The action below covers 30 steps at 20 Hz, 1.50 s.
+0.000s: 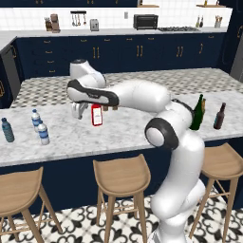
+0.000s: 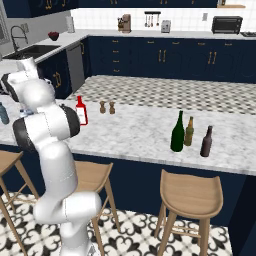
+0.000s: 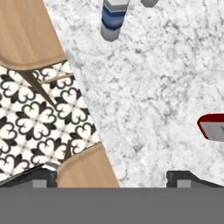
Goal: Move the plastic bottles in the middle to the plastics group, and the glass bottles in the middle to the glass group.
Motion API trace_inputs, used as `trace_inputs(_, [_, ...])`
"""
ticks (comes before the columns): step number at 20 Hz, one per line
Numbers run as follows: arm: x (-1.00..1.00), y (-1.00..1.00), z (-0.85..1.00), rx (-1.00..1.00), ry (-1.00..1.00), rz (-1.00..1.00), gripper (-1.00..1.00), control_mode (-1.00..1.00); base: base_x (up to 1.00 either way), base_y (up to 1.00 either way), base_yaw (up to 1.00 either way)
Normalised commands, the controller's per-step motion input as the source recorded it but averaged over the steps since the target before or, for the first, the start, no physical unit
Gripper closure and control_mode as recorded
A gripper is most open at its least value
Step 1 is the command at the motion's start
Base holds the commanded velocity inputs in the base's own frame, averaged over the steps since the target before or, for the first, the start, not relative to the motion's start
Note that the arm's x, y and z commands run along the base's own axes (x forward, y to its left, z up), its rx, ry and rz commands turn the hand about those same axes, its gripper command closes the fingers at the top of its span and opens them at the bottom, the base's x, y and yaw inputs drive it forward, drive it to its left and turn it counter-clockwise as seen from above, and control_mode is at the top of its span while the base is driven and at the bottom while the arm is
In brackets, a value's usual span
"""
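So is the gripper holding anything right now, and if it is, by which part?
Nothing is held. The gripper is open over bare marble counter, with the red bottle off to one side and untouched.

- The table [image 1: 123, 130] has a pale grey speckled marble-like top, smooth with a soft sheen.
- The stools [image 1: 121, 174] have light wood seats and legs, matt, with visible grain.
- The floor [image 1: 133, 228] is tiled in a black-and-white ornamental pattern.
- The green wine bottle [image 2: 177, 132] looks like dark glossy glass.
- The red bottle [image 1: 97, 115] is glossy red with a flat white label.
- The clear water bottles [image 1: 39, 127] look like see-through plastic with blue labels.
- The teal-blue bottle [image 1: 7, 130] looks like tinted plastic.
- The robot arm [image 1: 142, 97] is smooth glossy white with dark joints.
- The cabinets [image 1: 118, 54] are matt navy with brass-coloured handles.
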Motion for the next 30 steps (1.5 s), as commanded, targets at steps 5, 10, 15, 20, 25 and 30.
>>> trace_inputs(5, [0.00,-0.98,-0.05,0.08,-0.07,-0.40,-1.00,-1.00,0.00,0.00,0.00])
trace_inputs(10, [0.13,-0.71,0.30,0.13,-0.01,-0.49,-1.00,-1.00,0.00,0.00,0.00])
trace_inputs(15, [0.03,-0.20,0.25,0.05,0.07,-0.34,-1.00,-1.00,0.00,0.00,0.00])
trace_inputs(20, [0.31,0.00,0.00,0.01,0.04,-0.03,-1.00,-1.00,0.00,0.00,0.00])
trace_inputs(25, [0.48,0.00,-0.15,0.02,-0.03,0.00,-1.00,-1.00,0.00,0.00,0.00])
trace_inputs(30, [0.29,0.00,-0.21,0.07,-0.17,0.01,-1.00,-1.00,0.00,0.00,0.00])
